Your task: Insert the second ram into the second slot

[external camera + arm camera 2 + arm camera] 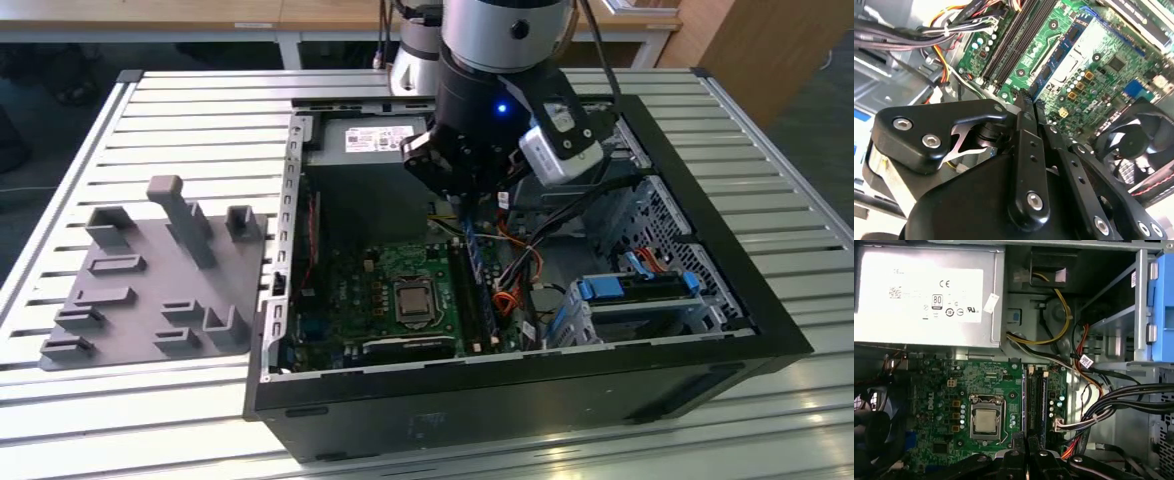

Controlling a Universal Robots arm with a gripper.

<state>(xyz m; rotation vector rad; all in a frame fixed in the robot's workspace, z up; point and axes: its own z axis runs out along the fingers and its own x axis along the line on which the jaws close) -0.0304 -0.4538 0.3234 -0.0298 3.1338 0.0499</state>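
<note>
Fingers [1018, 452] are pressed together with a hairline slit between them. The gripper [1027, 445] hangs over the motherboard's [939, 390] memory slots [1033, 400]. The second ram [473, 250], thin and dark blue, hangs from the fingers there, centre of the exterior view.

A large white label [919, 290] covers most of the face of the grey power supply [996, 335], reaching almost to its corner. It carries certification marks, a barcode and lines of fine print too small to make out. In the exterior view, the same label [380, 137] shows as a white patch. A small white tag [990, 302] sits at the label's edge, its print unreadable. A white tag [1085, 360] on a cable and a white mark [929, 402] printed on the motherboard [984, 372] are also too small to read.
</note>
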